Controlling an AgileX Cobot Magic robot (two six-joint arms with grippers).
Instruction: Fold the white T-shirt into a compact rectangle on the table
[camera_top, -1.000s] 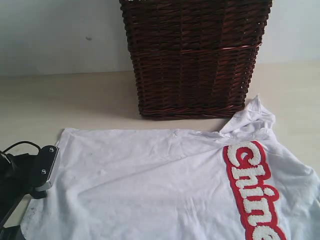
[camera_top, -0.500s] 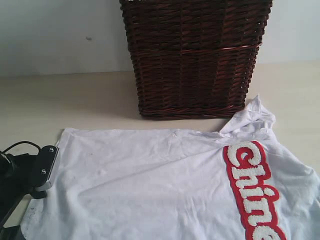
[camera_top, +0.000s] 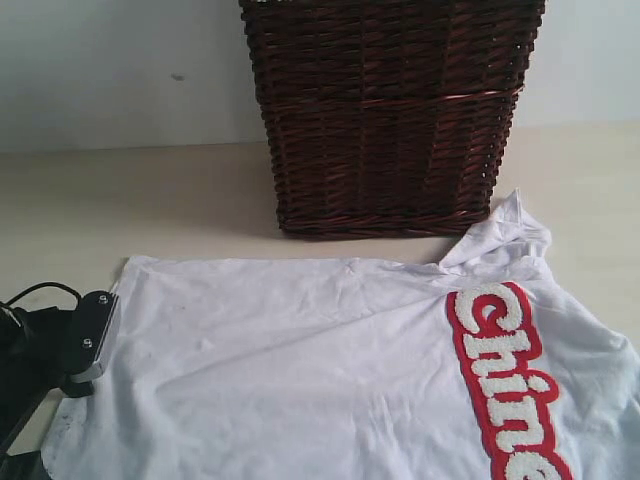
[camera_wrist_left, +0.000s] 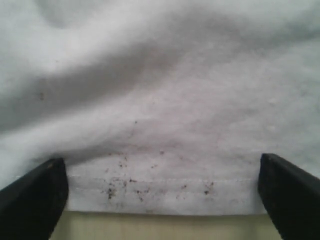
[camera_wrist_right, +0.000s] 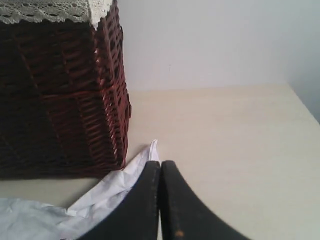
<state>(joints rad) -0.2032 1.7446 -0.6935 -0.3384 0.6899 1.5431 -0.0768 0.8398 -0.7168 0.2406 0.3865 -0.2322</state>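
A pale wall (camera_top: 120, 60) stands behind a cream bench (camera_top: 150, 200). On the bench lies the white T-shirt (camera_top: 300, 370), spread flat and face up, not yet folded, w/ its red lettering (camera_top: 505, 380) toward the right of the exterior view. We judge it is laid open so that a first fold can begin from an edge.

The left pincer (camera_wrist_left: 160, 200) is spread wide at the shirt's left edge, low by the bench, w/ the hem (camera_wrist_left: 160, 192) between its two fingers. It pinches nothing, and prob. it is placed so to close on that hem. The right pincer (camera_wrist_right: 160, 200) is pressed together and empty, high above the bench, well away from the shirt's raised corner (camera_wrist_right: 145, 165) beside the dark wicker basket (camera_top: 390, 120). We think it is on the move.

The left wrist view shows what the exterior view cannot: the stitching, small dark specks on it, and a strip of bench past the edge. Only the right wrist view shows the right pincer, + the lace trim (camera_wrist_right: 45, 10) on the basket rim. Only the exterior view gives the whole layout, i.e. the shirt just in front of the basket.
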